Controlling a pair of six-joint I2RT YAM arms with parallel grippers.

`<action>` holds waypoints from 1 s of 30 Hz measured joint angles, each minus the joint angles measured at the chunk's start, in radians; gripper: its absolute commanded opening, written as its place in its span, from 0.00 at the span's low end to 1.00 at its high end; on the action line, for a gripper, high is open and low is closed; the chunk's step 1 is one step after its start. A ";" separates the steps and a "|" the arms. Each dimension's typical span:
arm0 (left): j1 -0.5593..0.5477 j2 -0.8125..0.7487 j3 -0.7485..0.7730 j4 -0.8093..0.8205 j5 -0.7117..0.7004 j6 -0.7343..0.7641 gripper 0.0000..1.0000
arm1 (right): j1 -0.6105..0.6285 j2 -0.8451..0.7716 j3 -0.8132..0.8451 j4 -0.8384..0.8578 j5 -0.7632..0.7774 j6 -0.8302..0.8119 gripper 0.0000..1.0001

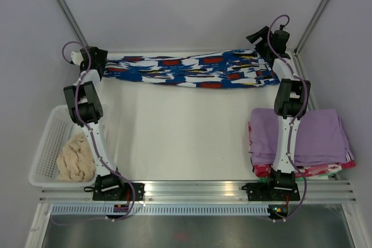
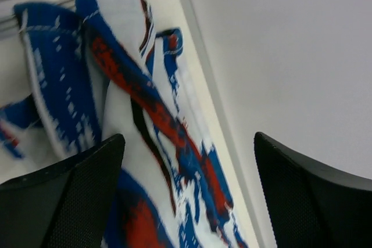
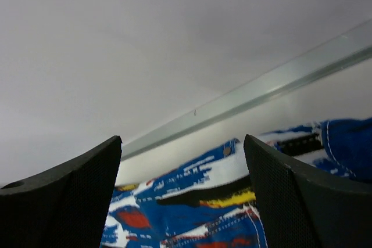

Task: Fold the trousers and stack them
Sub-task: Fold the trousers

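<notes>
The trousers (image 1: 192, 69), in a blue, white, black and red print, lie stretched out in a long band along the far edge of the table. My left gripper (image 1: 88, 59) is over their left end, open, with the printed cloth (image 2: 157, 161) below and between its fingers. My right gripper (image 1: 268, 40) is over their right end, open, with the waistband and a small button (image 3: 226, 151) below the fingers. Neither gripper holds any cloth.
A stack of folded lilac garments (image 1: 317, 137) lies at the right, over a pink and red layer. A white basket (image 1: 49, 143) at the left holds a cream fluffy bundle (image 1: 75, 160). Grey walls and metal frame bars close the back.
</notes>
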 measured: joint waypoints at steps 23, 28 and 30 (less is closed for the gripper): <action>-0.027 -0.422 -0.470 0.072 0.182 0.063 0.88 | 0.031 -0.420 -0.361 -0.165 0.051 -0.204 0.35; -0.095 -0.397 -0.426 0.075 0.209 0.066 0.53 | 0.097 -0.422 -0.360 -0.224 0.103 -0.281 0.00; -0.127 -0.366 -0.380 0.072 0.217 0.078 0.32 | 0.131 -0.420 -0.357 -0.242 0.119 -0.304 0.00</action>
